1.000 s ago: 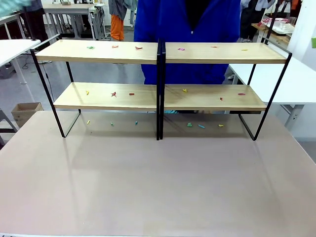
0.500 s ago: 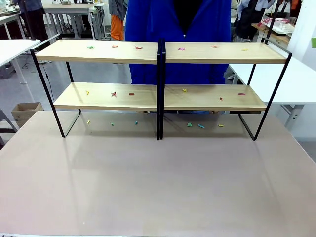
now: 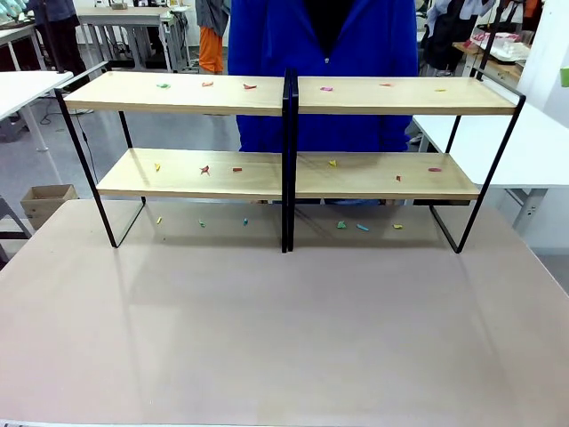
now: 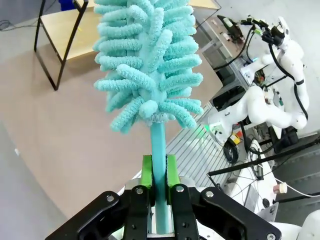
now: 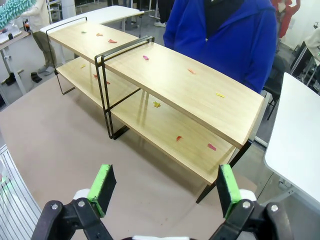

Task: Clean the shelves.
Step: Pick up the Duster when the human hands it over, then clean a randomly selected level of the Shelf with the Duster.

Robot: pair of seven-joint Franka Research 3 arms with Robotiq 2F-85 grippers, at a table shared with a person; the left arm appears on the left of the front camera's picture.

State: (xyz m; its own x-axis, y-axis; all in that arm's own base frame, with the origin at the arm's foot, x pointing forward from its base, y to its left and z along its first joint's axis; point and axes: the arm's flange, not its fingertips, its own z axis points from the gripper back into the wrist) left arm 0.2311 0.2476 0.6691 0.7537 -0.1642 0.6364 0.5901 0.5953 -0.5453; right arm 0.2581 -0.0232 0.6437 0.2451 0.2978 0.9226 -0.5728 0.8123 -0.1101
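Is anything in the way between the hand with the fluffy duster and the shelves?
No, nothing I can see. The left gripper is shut on the teal duster, and in the left wrist view just table top lies between it and the shelves. The person stands behind them.

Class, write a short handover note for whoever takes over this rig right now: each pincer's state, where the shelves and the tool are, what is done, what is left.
Left pincer: shut on the handle of a teal duster, head clear of the shelves.
Right pincer: open, empty, above the table, facing the shelves.
Shelves: at the far side of the table, with a person in blue behind them.
Done: duster in hand. Coloured scraps lie on both tiers and on the table beneath, so no wiping shows.
Left: sweep both tiers.
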